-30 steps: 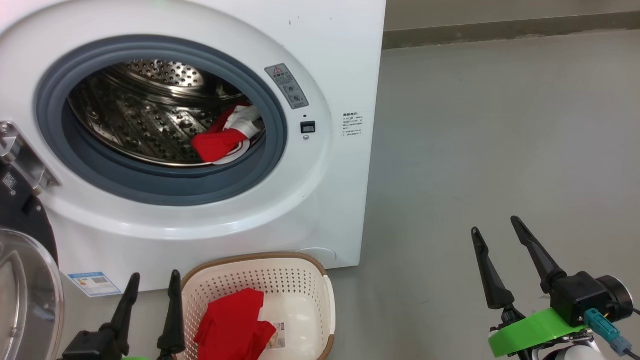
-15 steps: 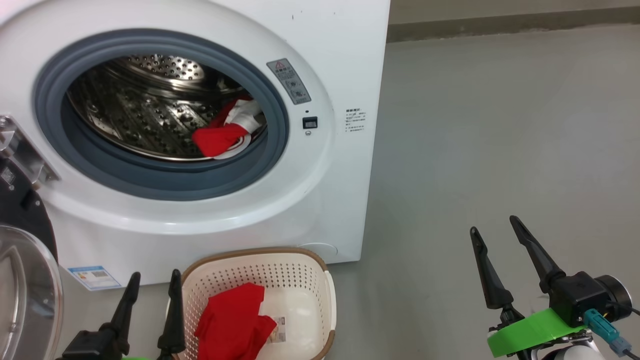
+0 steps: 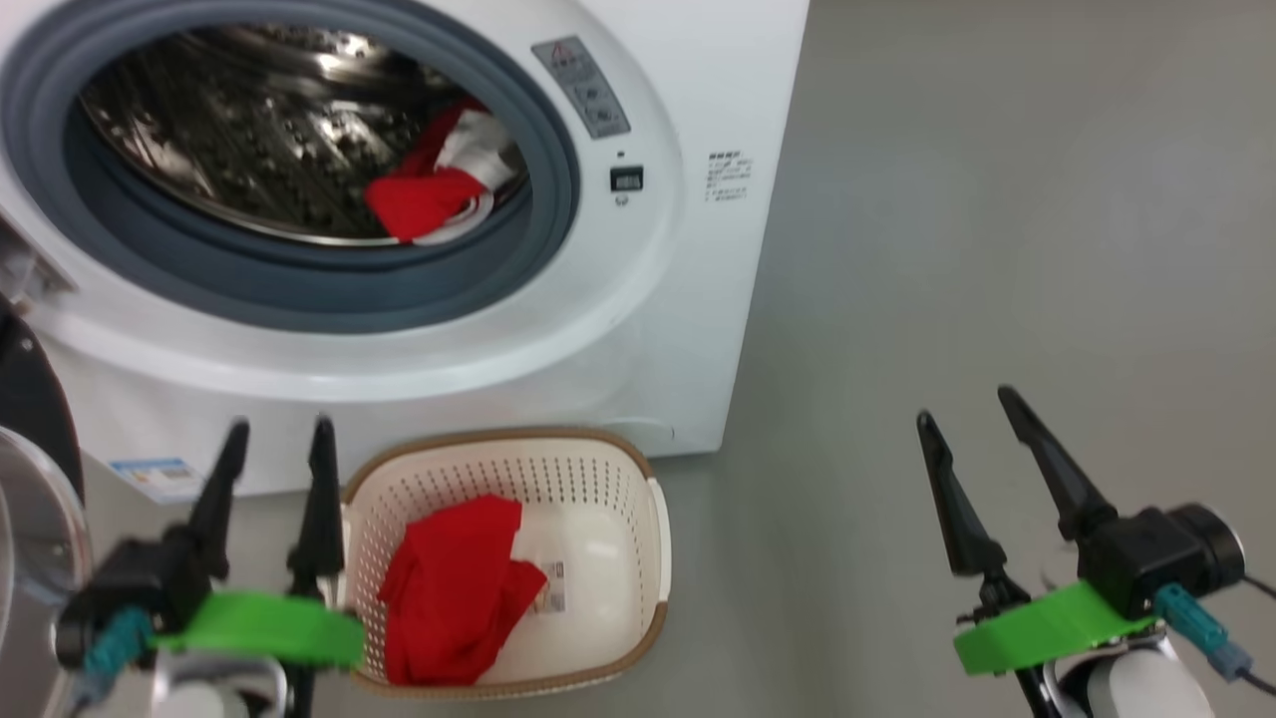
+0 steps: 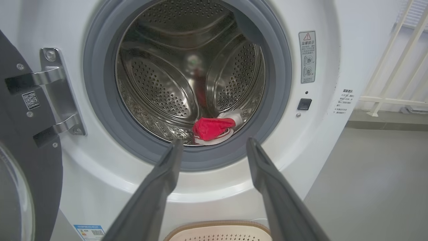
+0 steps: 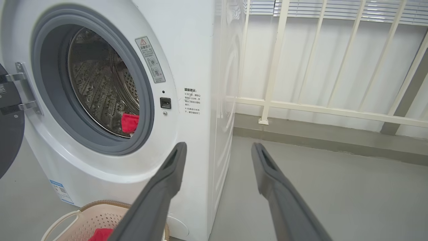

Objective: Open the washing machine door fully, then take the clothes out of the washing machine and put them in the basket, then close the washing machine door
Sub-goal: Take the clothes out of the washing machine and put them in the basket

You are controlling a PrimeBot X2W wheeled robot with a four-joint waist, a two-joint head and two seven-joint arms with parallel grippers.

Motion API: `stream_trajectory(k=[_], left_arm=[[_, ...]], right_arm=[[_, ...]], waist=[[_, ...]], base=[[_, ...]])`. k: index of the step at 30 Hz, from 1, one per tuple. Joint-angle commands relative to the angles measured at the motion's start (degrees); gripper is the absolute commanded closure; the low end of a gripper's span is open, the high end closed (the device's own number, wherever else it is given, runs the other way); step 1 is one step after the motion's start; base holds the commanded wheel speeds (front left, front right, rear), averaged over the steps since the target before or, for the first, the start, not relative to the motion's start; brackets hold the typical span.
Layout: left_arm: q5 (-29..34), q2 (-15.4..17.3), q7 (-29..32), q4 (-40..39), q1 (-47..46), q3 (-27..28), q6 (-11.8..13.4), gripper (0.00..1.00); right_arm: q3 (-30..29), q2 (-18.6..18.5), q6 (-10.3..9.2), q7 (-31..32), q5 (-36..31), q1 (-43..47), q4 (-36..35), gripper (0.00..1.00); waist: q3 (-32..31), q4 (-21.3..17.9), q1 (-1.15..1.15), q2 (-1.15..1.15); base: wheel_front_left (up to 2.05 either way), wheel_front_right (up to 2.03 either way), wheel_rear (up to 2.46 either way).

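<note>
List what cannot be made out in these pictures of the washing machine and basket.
- Washing machine door: head view, cut off by the left edge.
- Warning label: head view, print too small, blurred.
- Basket: left wrist view, cut off by the bottom edge.
- Basket sticker: head view, partly covered by the red garment.
- Drum garment: right wrist view, partly hidden by the grey rubber ring.

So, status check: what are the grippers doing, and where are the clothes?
Open and empty: left gripper, right gripper. One red garment in basket, another garment in drum. Nothing blocking; door open.
</note>
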Motion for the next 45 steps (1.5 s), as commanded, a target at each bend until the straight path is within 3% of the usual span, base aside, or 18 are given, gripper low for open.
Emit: stream_trajectory(k=[1, 10, 27, 36, 45], left_arm=[[-0.4, 1.9, -0.1, -0.1, -5.5, 1.8, -0.5, 0.0], [-2.1, 2.7, -0.5, 5.6, -17.1, 3.0, -2.3, 0.0], [1.1, 3.5, -0.7, 21.9, -45.8, 1.8, -5.7, 0.0], [-1.6, 2.7, 0.5, 36.1, -59.2, 1.7, -6.6, 0.0], [-7.8, 1.9, 6.9, 47.0, -67.6, 3.4, -7.2, 0.0]], right_arm=[[1.5, -0.1, 0.36, -0.4, 0.5, -3.4, -2.0, 0.0], [1.7, 0.2, 0.36, -0.4, 0.9, -7.5, -3.2, 0.0], [3.4, 0.4, 0.36, -0.4, 0.8, -13.7, -4.2, 0.0], [6.9, 0.4, 0.36, -0.4, 2.6, -16.4, -2.1, 0.0], [9.0, 0.4, 0.36, -0.4, 4.0, -17.8, 0.4, 0.0]], waist=[[4.3, 0.4, 0.0, 0.0], [11.4, -0.7, 0.0, 0.0], [24.6, -1.6, 0.0, 0.0], [28.3, -3.5, 0.0, 0.0], [30.2, -5.8, 0.0, 0.0]], base=[[0.0, 0.0, 0.0], [0.0, 0.0, 0.0], [0.0, 0.0, 0.0], [0.0, 0.0, 0.0], [0.0, 0.0, 0.0]])
